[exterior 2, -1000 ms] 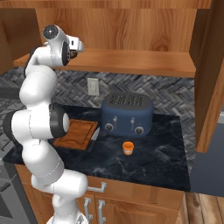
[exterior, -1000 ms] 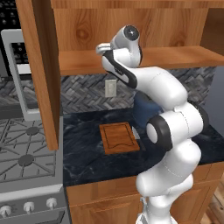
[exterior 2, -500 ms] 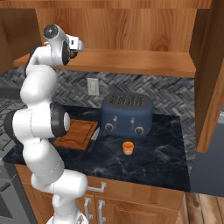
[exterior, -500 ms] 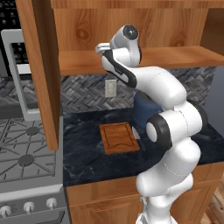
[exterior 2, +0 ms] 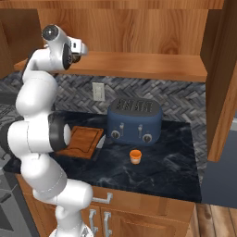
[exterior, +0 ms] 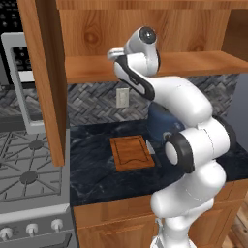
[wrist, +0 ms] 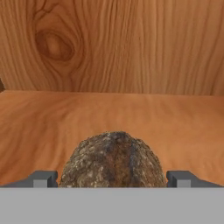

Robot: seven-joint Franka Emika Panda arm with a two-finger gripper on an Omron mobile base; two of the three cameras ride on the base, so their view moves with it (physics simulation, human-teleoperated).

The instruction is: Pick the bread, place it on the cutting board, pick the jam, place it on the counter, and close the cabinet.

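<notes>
— What sits on the counter (exterior 2: 176,159)?
— Centre frame: a cutting board (exterior 2: 83,141), a blue toaster (exterior 2: 135,121), and a small orange jam (exterior 2: 135,156) in front of it.
— And the cabinet shelf (wrist: 43,127)?
— The bread (wrist: 113,162), low centre.

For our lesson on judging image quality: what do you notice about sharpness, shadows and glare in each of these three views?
Left base view: soft, slightly blurred render, faint shadow beside the reddish-brown wooden cutting board. Right base view: even light, no glare, small shadow under the tiny orange jam jar. Hand view: the dark brown mottled bread lump is fairly crisp between the open claw tips, the wood grain smooth.
</notes>
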